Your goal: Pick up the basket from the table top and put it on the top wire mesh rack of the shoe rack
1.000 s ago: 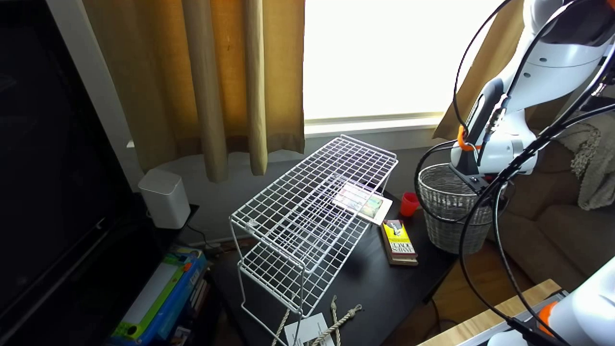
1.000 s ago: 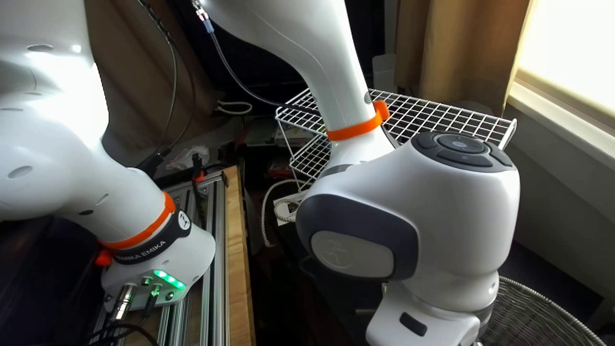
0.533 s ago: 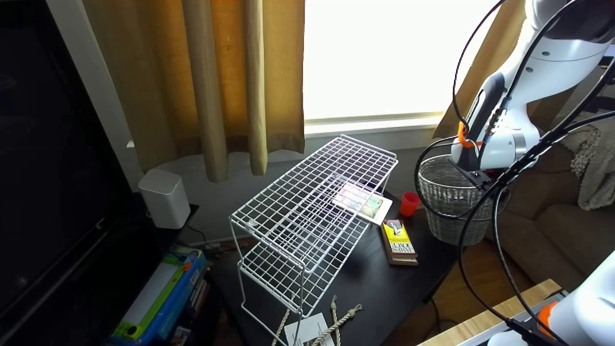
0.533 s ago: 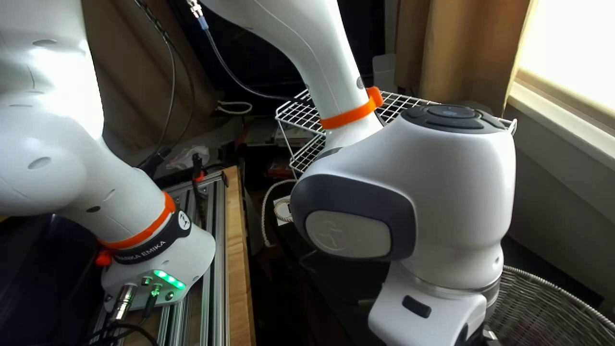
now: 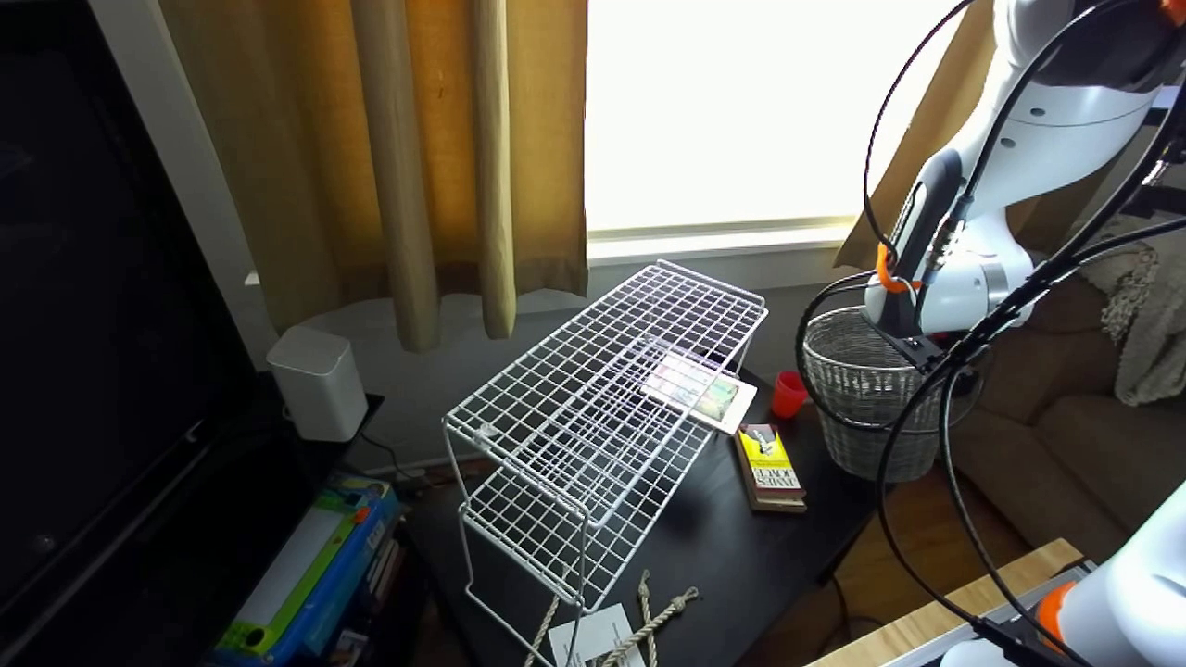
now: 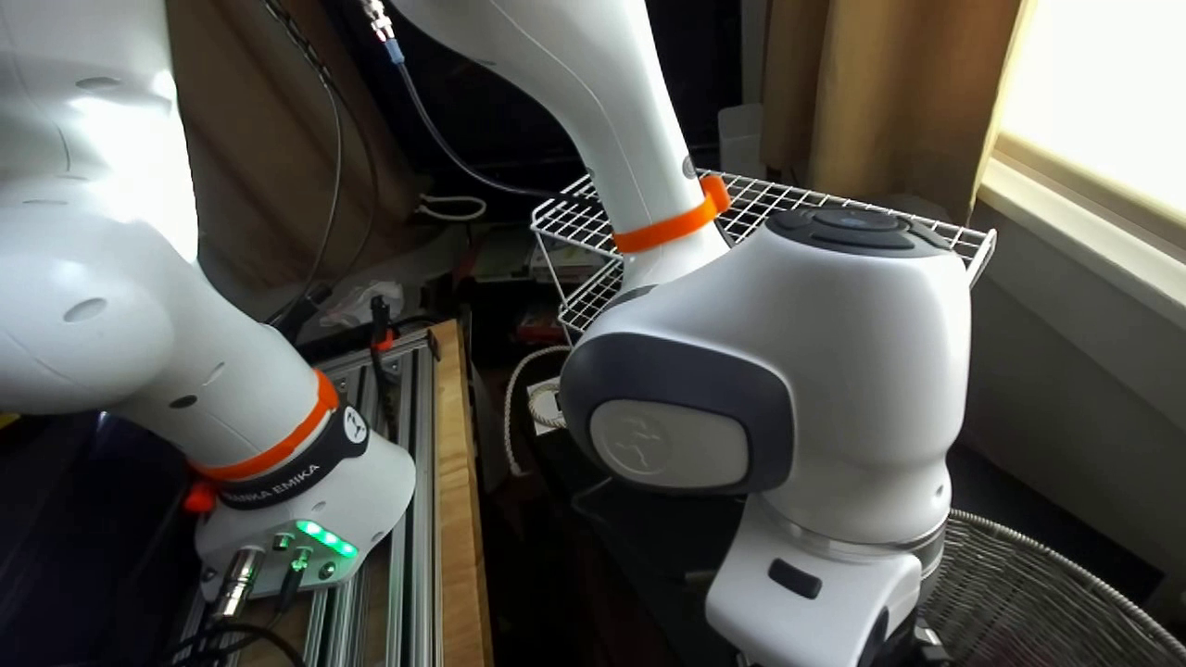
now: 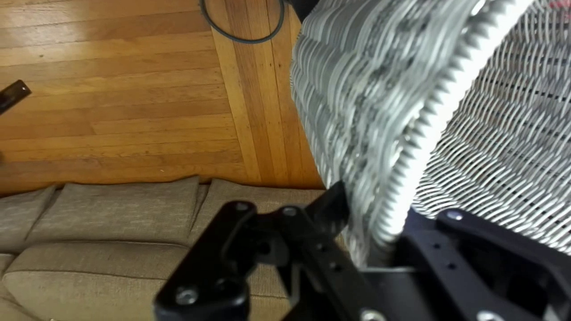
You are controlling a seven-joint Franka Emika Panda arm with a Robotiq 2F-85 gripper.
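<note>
The round grey basket (image 5: 862,454) is at the right corner of the dark table top (image 5: 713,556). It also shows in an exterior view (image 6: 1038,593), partly hidden by my arm. In the wrist view my gripper (image 7: 374,209) has a finger on each side of the basket's rim (image 7: 428,129), one inside and one outside, and is shut on it. I cannot tell whether the basket's base touches the table. The top wire mesh rack (image 5: 611,371) is the white upper grid of the shoe rack (image 5: 582,556), which stands left of the basket and also shows behind my arm (image 6: 927,232).
A red cup (image 5: 789,394), a yellow book (image 5: 769,459) and a picture card (image 5: 727,398) lie between basket and rack. Rope (image 5: 649,630) lies at the front. Black cables (image 5: 899,463) hang by the basket. A window sill (image 5: 723,243) is behind; a couch (image 7: 125,214) is beyond.
The basket and my gripper rose slightly together, then came down a little and moved slightly left in the view with the cables. The rack and table items have not moved.
</note>
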